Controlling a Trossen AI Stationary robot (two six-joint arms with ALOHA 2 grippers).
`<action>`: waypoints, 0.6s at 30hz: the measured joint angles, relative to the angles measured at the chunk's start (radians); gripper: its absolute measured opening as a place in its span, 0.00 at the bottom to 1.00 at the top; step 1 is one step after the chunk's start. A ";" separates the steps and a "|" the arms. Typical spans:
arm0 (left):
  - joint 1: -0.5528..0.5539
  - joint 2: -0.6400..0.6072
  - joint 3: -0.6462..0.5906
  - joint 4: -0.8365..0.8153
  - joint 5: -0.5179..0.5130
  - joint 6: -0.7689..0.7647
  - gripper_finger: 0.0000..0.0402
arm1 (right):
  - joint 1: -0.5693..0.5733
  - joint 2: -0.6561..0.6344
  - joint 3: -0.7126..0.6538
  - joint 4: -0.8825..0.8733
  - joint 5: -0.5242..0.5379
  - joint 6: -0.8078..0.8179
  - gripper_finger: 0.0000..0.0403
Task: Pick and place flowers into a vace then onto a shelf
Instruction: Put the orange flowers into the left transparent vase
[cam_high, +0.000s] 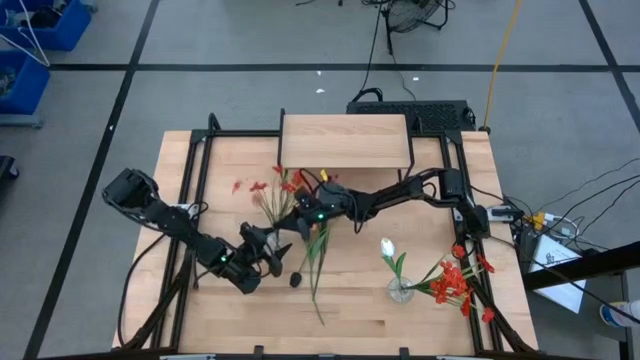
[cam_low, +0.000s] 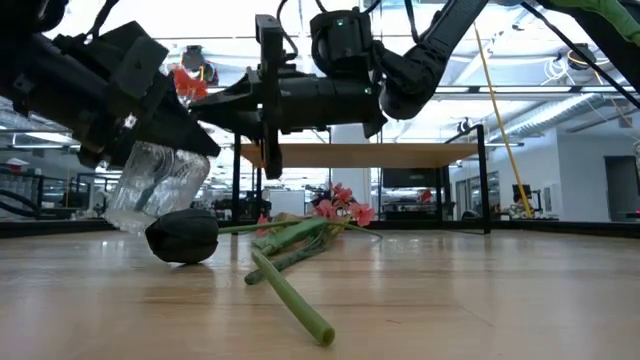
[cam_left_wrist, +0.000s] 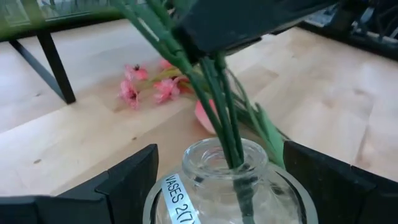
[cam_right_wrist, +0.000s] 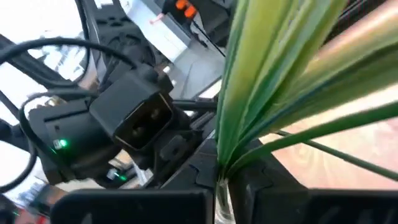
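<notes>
Near the counter's (cam_high: 360, 300) middle, the left tool (cam_left_wrist: 217, 186) grips a clear glass vase (cam_left_wrist: 227, 186), tilted just above the wood. The right tool (cam_high: 300, 212) is pinched on green flower stems (cam_left_wrist: 217, 106) whose ends sit inside the vase's mouth. More flowers (cam_low: 335, 208) lie on the counter in front of the shelf (cam_high: 345, 140).

Even overhead light, bright ceiling glare behind, blurred green stems (cam_right_wrist: 273, 74) close up.
</notes>
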 joint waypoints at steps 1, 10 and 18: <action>0.001 0.006 0.000 0.001 0.001 0.003 0.82 | 0.007 0.000 0.000 0.002 0.004 -0.029 0.03; -0.004 0.098 0.003 0.020 -0.132 0.031 0.82 | 0.064 -0.002 0.002 -0.007 0.051 -0.215 0.01; 0.045 0.164 0.001 0.031 -0.082 0.030 0.95 | 0.085 -0.003 0.004 -0.077 0.018 -0.290 0.00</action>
